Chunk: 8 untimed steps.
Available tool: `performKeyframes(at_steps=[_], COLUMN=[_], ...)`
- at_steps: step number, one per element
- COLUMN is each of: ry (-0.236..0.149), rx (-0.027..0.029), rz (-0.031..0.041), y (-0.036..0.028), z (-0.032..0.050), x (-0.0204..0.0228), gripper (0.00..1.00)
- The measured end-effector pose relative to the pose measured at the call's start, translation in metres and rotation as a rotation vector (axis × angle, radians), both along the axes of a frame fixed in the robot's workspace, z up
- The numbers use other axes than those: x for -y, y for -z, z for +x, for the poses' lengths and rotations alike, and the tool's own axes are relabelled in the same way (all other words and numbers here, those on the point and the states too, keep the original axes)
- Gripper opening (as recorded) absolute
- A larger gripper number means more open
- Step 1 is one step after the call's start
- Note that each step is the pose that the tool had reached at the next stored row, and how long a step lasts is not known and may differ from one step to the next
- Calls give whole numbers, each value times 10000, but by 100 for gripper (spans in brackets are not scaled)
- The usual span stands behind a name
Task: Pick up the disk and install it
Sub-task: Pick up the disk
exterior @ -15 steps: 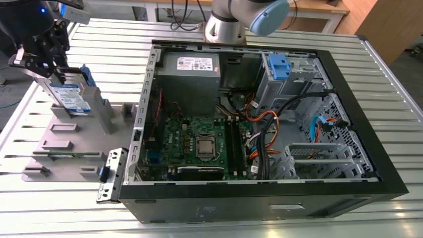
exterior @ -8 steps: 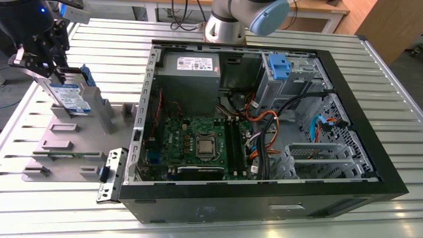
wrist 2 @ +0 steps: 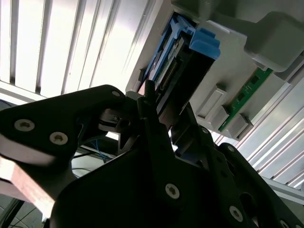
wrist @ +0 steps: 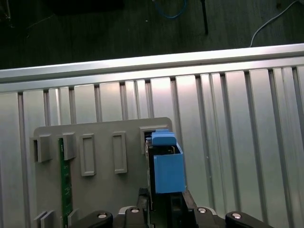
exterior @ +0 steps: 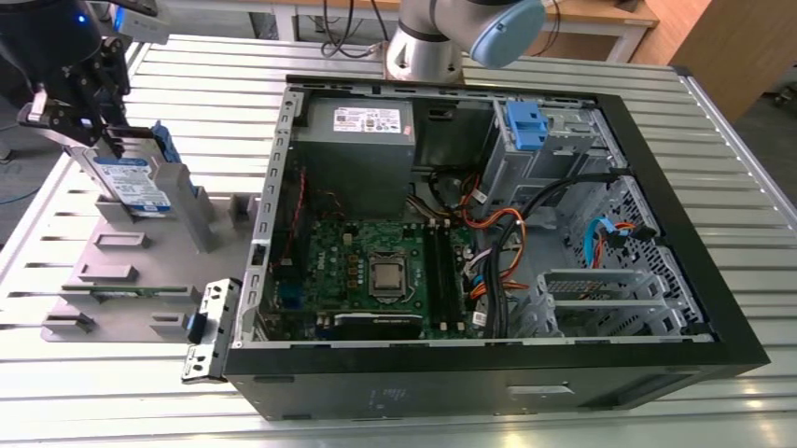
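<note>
The disk (exterior: 132, 187) stands on edge in a slot of the grey holder tray (exterior: 118, 271), at the exterior view's left, outside the computer case. It is silver with a white-and-blue label and blue rails. My gripper (exterior: 110, 145) reaches down onto its upper end. In the first wrist view the blue carrier of the disk (wrist: 167, 171) sits between my two black fingers, which press on both of its sides, gripper (wrist: 166, 197). In the second wrist view a thin fingertip (wrist 2: 147, 97) lies against the edge of the disk (wrist 2: 178, 61).
The open computer case (exterior: 498, 369) lies at the right of the holder, with a motherboard (exterior: 373, 271), power supply (exterior: 358, 140), loose cables and a grey drive cage carrying a blue-tabbed bracket (exterior: 528, 126). A green memory stick (wrist: 65, 183) stands in the holder. All rests on a slatted metal table (exterior: 112, 392).
</note>
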<state>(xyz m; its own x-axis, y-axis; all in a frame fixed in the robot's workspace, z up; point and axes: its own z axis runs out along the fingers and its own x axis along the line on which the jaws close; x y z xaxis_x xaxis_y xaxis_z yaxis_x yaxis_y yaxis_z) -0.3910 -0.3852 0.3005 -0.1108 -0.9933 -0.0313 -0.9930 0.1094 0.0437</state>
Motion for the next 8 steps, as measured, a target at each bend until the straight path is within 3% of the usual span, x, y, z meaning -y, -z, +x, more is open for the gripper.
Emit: performKeyframes(at_steps=[8], ry=[-218], rx=[1], rz=[1], y=[1], z=[0], x=[0], gripper=[38])
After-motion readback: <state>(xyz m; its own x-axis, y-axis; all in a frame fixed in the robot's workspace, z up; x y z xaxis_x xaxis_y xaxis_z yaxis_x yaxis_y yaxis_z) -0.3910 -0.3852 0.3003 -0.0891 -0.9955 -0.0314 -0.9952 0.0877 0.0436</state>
